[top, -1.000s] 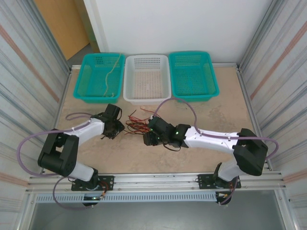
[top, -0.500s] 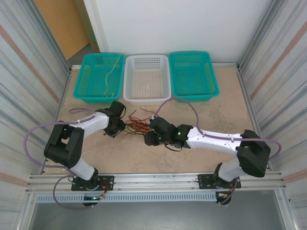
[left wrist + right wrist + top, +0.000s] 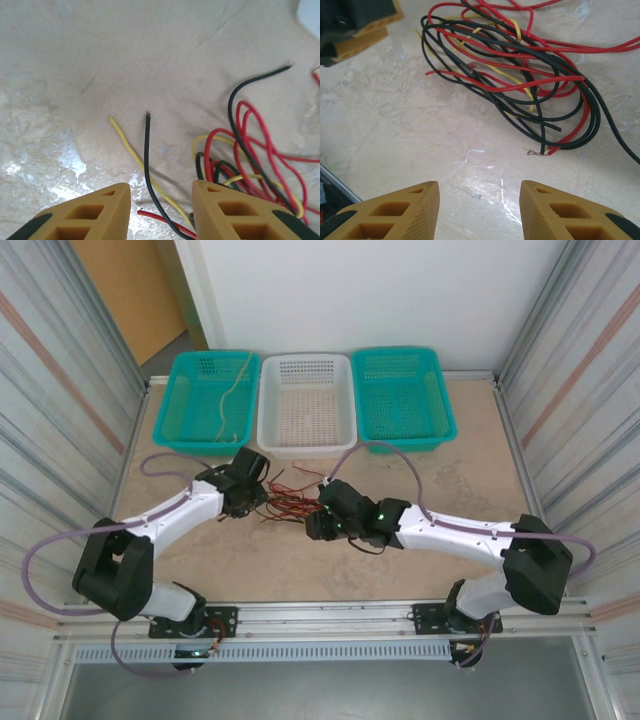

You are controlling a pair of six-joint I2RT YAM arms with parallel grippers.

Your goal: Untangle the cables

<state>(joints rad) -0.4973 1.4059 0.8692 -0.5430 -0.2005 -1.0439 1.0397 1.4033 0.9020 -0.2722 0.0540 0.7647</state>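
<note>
Currently cables (image 3: pixel 290 502) lie tangled on surface (image 3: pixel 450 480) between both tools. Left tool (image 3: pixel 160 192) spread, black and yellow strands under its gap; right tool (image 3: pixel 479 192) spread, empty, near the tangle.

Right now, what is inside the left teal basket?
One thin tan cable lies in the basket, its far end reaching the back rim. The rest of the floor looks bare. The near wall may hide a narrow strip of floor.
</note>
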